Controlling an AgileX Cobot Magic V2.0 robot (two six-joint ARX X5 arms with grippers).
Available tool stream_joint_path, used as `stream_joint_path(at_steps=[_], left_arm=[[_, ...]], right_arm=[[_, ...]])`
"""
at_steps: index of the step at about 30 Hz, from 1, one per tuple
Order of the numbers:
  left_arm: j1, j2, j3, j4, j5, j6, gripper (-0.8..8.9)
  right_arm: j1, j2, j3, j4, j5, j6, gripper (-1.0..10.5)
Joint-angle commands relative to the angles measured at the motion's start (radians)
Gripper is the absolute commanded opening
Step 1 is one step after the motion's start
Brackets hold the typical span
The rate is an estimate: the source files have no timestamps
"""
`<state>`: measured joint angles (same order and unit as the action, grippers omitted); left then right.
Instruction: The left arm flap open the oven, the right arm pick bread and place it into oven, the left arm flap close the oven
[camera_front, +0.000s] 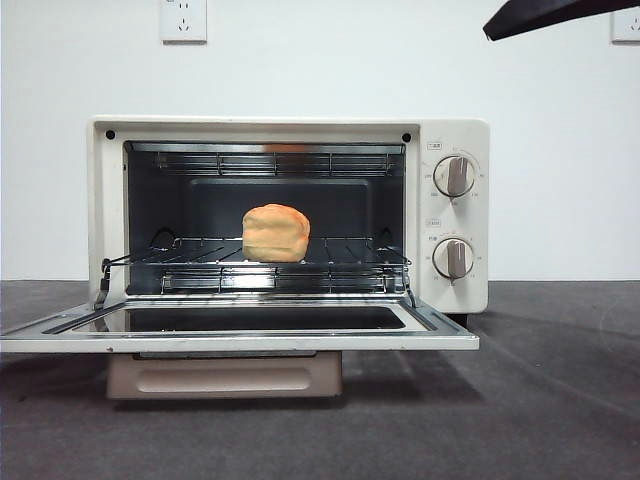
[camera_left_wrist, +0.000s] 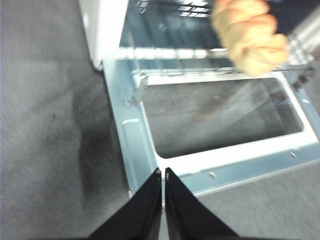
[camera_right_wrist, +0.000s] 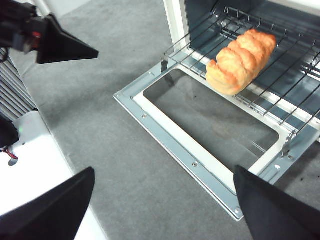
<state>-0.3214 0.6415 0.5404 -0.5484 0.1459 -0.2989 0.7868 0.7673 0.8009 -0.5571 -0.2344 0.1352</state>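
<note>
The cream-white oven (camera_front: 455, 135) stands with its glass door (camera_front: 240, 338) flapped down flat. The golden bread (camera_front: 275, 232) lies on the wire rack inside, also seen in the right wrist view as the bread (camera_right_wrist: 242, 60) and in the left wrist view as the bread (camera_left_wrist: 250, 37). My left gripper (camera_left_wrist: 163, 174) is shut on nothing and hovers above the front left corner of the door (camera_left_wrist: 150, 165). High over the door frame (camera_right_wrist: 165, 130), my right gripper (camera_right_wrist: 164, 169) stands wide open and holds nothing. One black gripper tip (camera_front: 550, 14) shows at the front view's top right corner.
The oven has two round knobs (camera_front: 455, 176) on its right panel and a beige handle bar (camera_front: 225, 377) hanging under the open door. Dark grey mat (camera_front: 540, 400) surrounds it. A white base (camera_right_wrist: 35, 170) lies below the right arm. The left gripper (camera_right_wrist: 60, 42) appears beyond the door.
</note>
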Motion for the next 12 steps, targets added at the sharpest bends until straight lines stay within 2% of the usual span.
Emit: stream_joint_path(at_steps=[1,6,12], left_arm=[[0.052,0.058,-0.02,0.064,0.049,-0.01,0.13],[0.163,0.191,-0.035,0.134,0.104,0.0,0.13],[0.251,0.38,-0.035,0.238,0.252,0.027,0.13]], right_arm=[[0.01,0.007,0.008,0.0,-0.002,-0.006,4.4],[0.01,0.007,0.008,0.0,-0.002,-0.013,4.4],[0.01,0.007,0.008,0.0,-0.002,-0.021,4.4]])
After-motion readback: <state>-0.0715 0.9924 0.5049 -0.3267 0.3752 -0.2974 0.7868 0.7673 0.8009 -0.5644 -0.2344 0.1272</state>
